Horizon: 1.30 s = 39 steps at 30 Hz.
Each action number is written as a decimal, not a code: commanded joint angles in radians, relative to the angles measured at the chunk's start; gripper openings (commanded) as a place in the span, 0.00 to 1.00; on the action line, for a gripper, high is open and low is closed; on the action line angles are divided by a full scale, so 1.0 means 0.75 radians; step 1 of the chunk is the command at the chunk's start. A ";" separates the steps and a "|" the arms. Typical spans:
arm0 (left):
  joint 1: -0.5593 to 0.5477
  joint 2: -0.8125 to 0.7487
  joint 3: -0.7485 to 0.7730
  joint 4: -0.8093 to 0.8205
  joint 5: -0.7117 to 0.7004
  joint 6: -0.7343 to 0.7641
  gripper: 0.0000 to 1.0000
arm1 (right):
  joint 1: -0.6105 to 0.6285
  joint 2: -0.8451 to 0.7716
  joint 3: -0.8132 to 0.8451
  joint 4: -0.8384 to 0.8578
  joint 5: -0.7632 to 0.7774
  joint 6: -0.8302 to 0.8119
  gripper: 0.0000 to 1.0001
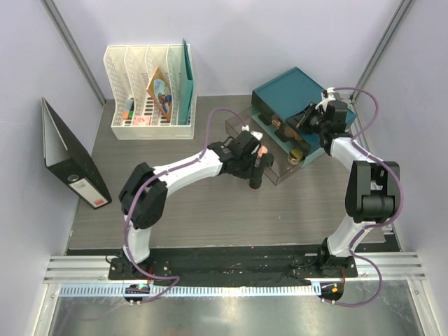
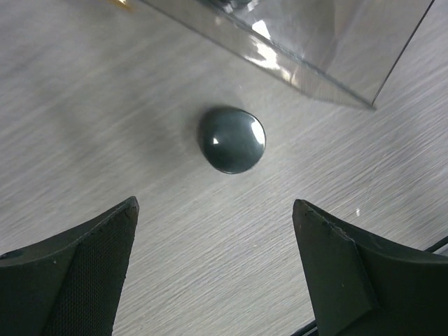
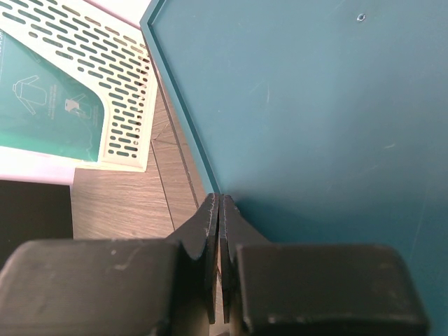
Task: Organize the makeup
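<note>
A grey wood-grain table (image 1: 210, 210) fills the overhead view. A black binder (image 1: 70, 164) leans at the far left, and a white slotted file rack (image 1: 150, 84) stands at upper left. A teal-topped drawer box sits at upper right. Just below and left of it, near the centre, is its pulled-out clear plastic drawer (image 1: 283, 171) with small cosmetics already inside, among them what looks like a gold jar (image 1: 296, 156).

The left gripper (image 2: 215, 206) reaches to the centre of the frame at the drawer's lower edge. Its wrist camera shows the jaws spread wide and empty. The right gripper (image 3: 219, 210) hovers over the teal box's left rim, fingers pressed together with nothing between them.

The smallest item is a black pot (image 2: 232, 138), round and glossy. It sits on the bare table at the centre of the left wrist view, between and ahead of the open fingers, just beside the drawer's corner and not touching it.

The pot is probably light and rigid, and its domed, shiny top looks slippery. The safest hold is likely low across its round sides, squarely centred so it does not squirt out as the fingers close.
</note>
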 commanded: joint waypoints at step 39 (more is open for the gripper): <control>-0.062 0.211 0.053 0.067 0.066 0.048 0.00 | 0.013 0.220 -0.164 -0.665 0.094 -0.119 0.07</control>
